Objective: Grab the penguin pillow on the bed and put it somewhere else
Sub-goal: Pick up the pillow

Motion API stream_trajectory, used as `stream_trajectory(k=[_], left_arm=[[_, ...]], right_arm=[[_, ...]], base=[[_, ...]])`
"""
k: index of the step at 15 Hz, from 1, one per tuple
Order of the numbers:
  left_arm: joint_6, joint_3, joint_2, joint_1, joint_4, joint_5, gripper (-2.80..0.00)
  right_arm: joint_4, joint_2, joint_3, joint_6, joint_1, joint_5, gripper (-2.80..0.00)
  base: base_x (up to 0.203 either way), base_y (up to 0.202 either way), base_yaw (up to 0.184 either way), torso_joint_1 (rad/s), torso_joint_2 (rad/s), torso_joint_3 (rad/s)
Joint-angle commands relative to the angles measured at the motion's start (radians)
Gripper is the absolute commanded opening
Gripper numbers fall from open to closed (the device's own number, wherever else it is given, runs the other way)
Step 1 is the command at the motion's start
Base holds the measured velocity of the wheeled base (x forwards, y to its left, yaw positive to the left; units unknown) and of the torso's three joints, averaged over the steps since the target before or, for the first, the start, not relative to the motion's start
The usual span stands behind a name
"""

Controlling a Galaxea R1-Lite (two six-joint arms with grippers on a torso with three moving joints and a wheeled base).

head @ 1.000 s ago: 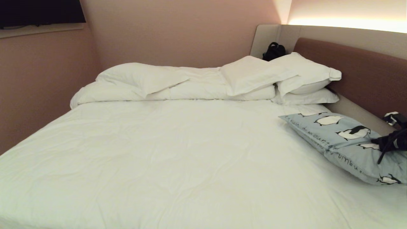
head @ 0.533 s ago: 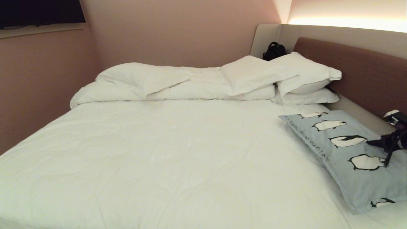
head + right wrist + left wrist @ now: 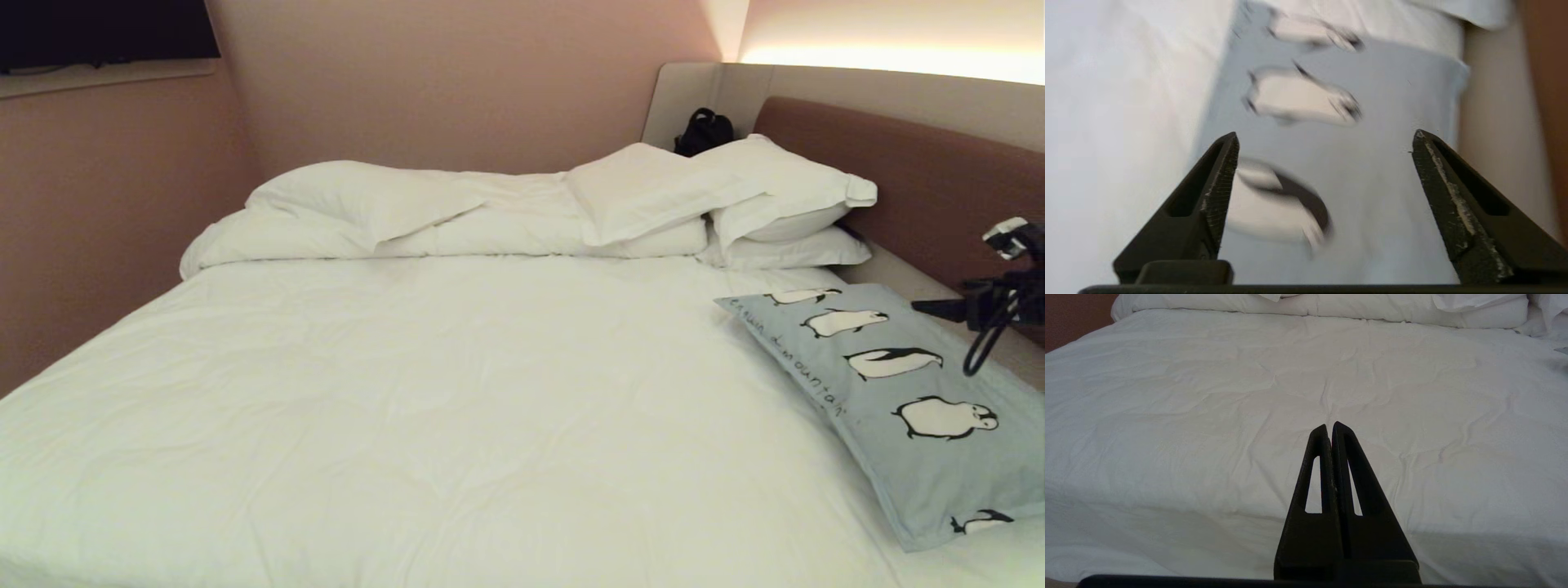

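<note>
Jaws spread wide and empty, the right gripper (image 3: 1325, 141) hovers above the penguin pillow (image 3: 906, 400) at lower right of the bed (image 3: 424, 392). The left gripper (image 3: 1329, 426) is pressed together.

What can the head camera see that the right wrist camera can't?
Only the head view shows the white pillows, the folded duvet, the whole row of penguins with the cursive lettering, and a black object in the corner. Only the right wrist view shows the right gripper wide open, with nothing between its fingers. Both show the penguin pillow lying on the bed.
</note>
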Motion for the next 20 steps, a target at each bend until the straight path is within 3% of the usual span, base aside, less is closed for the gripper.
stream_trajectory(k=[1,4,8,9,16,20], left_arm=[[0.000,0.000,0.000,0.000,-0.002,0.000,-2.80],[-0.001,0.000,0.000,0.000,-0.002,0.000,-2.80],[-0.001,0.000,0.000,0.000,-0.001,0.000,-2.80],[-0.001,0.000,0.000,0.000,0.000,0.000,-2.80],[-0.001,0.000,0.000,0.000,0.000,0.000,-2.80],[-0.001,0.000,0.000,0.000,0.000,0.000,-2.80]], right_arm=[[-0.001,0.105,-0.091,0.133,0.050,-0.054,0.00],[-0.030,0.222,-0.171,0.198,0.096,-0.116,0.00],[-0.076,0.261,-0.170,0.221,0.103,-0.121,0.00],[-0.076,0.258,-0.168,0.221,0.102,-0.121,-2.80],[-0.082,0.231,-0.162,0.223,0.104,-0.120,-2.80],[-0.108,0.254,-0.167,0.235,0.115,-0.166,-2.80]], base=[[0.000,0.000,0.000,0.000,0.00,0.000],[0.000,0.000,0.000,0.000,0.00,0.000],[0.000,0.000,0.000,0.000,0.00,0.000],[0.000,0.000,0.000,0.000,0.00,0.000],[0.000,0.000,0.000,0.000,0.00,0.000],[0.000,0.000,0.000,0.000,0.00,0.000]])
